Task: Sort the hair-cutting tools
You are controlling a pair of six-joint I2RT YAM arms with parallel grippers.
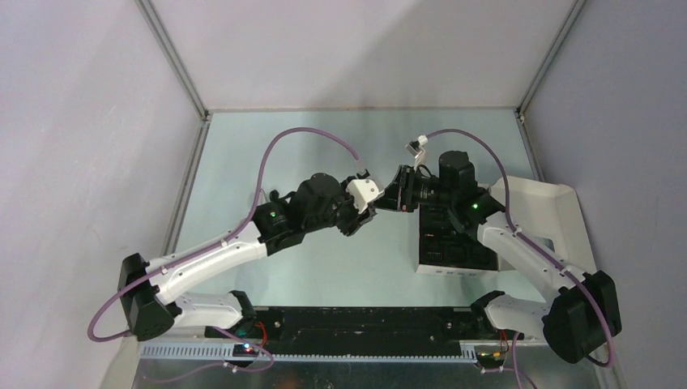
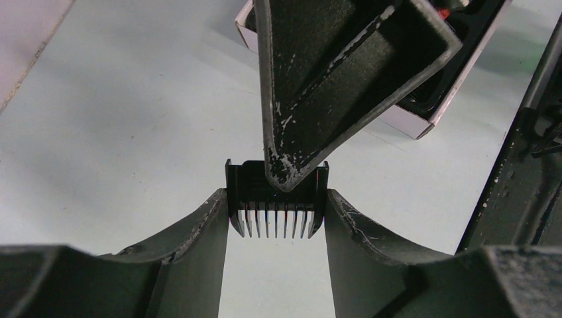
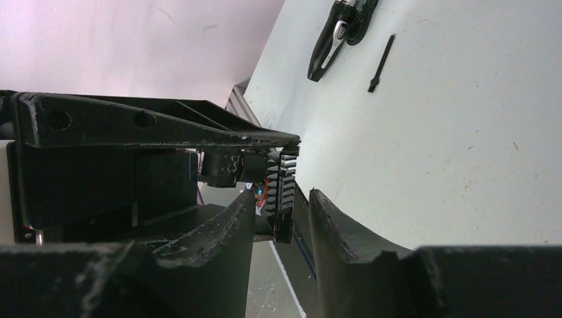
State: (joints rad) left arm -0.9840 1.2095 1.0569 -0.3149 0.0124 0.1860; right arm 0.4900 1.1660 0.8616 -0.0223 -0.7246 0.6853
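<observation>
Left wrist view shows the left gripper (image 2: 276, 199) clamping a small black comb (image 2: 277, 217) by its sides above the table (image 2: 119, 132), while the right gripper (image 3: 283, 195) straddles it, jaws half apart, not visibly pinching.

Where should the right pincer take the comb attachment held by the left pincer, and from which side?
Probably grip the comb attachment by its solid back, across the two flat faces, coming from opposite the left pincer, whose fingers clamp both narrow ends; the thin teeth give poor hold.
</observation>
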